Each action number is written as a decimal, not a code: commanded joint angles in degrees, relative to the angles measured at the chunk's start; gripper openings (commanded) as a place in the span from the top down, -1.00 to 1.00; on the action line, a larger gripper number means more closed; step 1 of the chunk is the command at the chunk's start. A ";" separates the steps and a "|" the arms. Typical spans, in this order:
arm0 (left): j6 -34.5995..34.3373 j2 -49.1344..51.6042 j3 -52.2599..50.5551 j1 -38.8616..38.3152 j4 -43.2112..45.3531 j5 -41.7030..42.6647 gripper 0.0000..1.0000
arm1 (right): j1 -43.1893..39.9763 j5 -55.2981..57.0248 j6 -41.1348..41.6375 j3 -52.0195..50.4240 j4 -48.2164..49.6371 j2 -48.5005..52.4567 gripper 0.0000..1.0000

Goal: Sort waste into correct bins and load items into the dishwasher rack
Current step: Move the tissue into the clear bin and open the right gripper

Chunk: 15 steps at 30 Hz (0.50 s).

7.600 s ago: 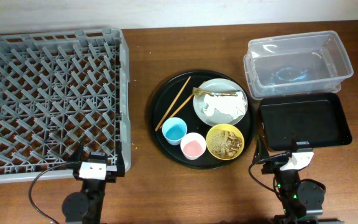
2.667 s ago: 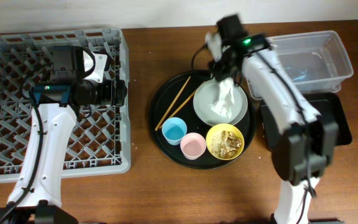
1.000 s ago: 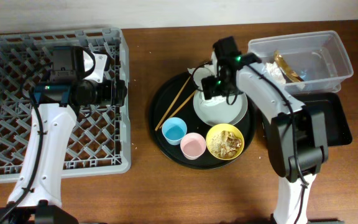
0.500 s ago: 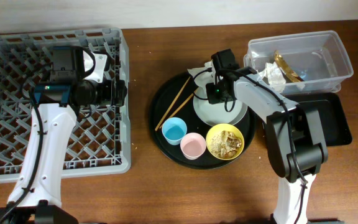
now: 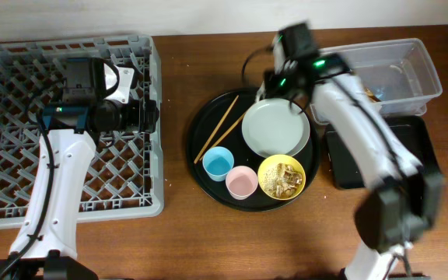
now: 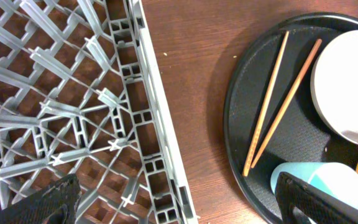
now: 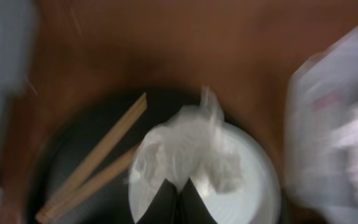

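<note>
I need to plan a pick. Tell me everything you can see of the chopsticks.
Two thin, pale wooden chopsticks lie flat on the round black tray, beside the plate, in a narrow V that closes near the blue cup. Nothing holds them.

Crumpled white napkin (image 7: pixel 185 152) over pale plate (image 5: pixel 276 129)

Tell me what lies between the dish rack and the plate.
Two chopsticks, lying on the round black tray, past a bare strip of table; the overhead and left wrist views both show it.
</note>
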 commanded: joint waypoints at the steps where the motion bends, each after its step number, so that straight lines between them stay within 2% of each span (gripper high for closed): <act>1: -0.31 -0.98 0.96 -0.31 0.07 0.81 -0.99 | -4.44 10.67 5.07 3.87 -1.99 -6.93 0.92; 5: -0.31 -0.98 0.96 -0.31 0.04 0.81 -0.99 | -10.71 18.25 12.33 3.63 -3.98 -6.80 0.92; 14: -0.31 -0.98 0.96 -0.31 0.07 0.81 -0.99 | -18.64 19.41 18.75 1.99 1.51 3.82 0.92; 15: -0.31 -0.98 0.96 -0.31 0.04 0.81 -0.99 | -18.71 19.41 18.71 1.99 3.23 5.29 0.72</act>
